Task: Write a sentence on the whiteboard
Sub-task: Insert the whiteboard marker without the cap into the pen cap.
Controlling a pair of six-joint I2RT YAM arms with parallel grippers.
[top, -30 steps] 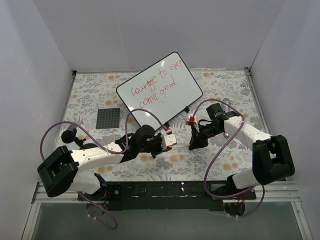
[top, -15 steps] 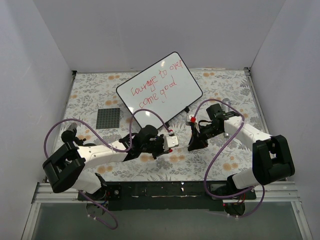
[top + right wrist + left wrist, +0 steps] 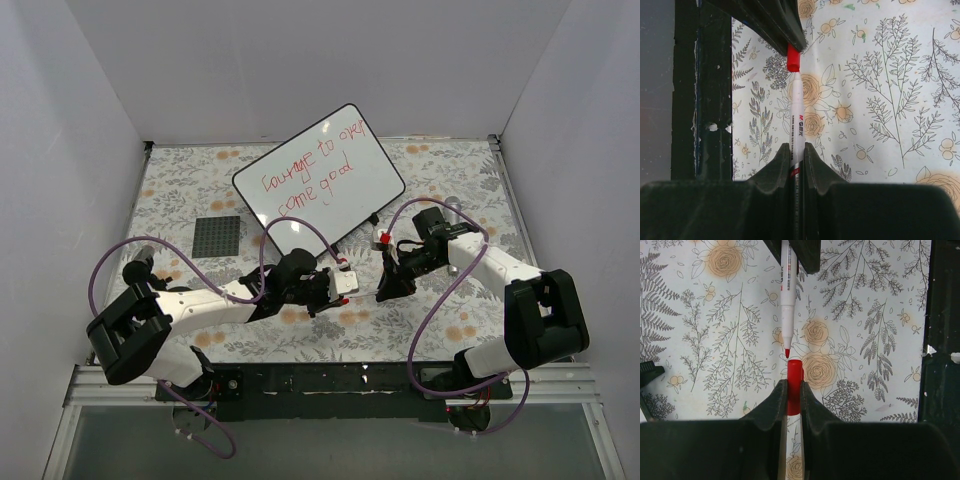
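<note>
The whiteboard (image 3: pixel 330 185) lies tilted at the back middle of the table. The sentence (image 3: pixel 313 168) is on it in red, in two slanted lines. My left gripper (image 3: pixel 340 283) is shut on a red marker cap (image 3: pixel 794 382), seen between its fingers (image 3: pixel 775 402) in the left wrist view. My right gripper (image 3: pixel 390 285) is shut on the white marker (image 3: pixel 798 117). The marker (image 3: pixel 788 295) points its red tip at the cap's mouth, and the cap (image 3: pixel 793 59) sits right at that tip. Both grippers meet in front of the board.
A dark grey square mat (image 3: pixel 217 236) lies left of the board on the floral tablecloth (image 3: pixel 450 330). A black rail (image 3: pixel 320 380) runs along the near edge. White walls close in the left, back and right sides.
My left arm has swung and carried the cap a little right, toward the marker tip. The right arm has barely moved.
</note>
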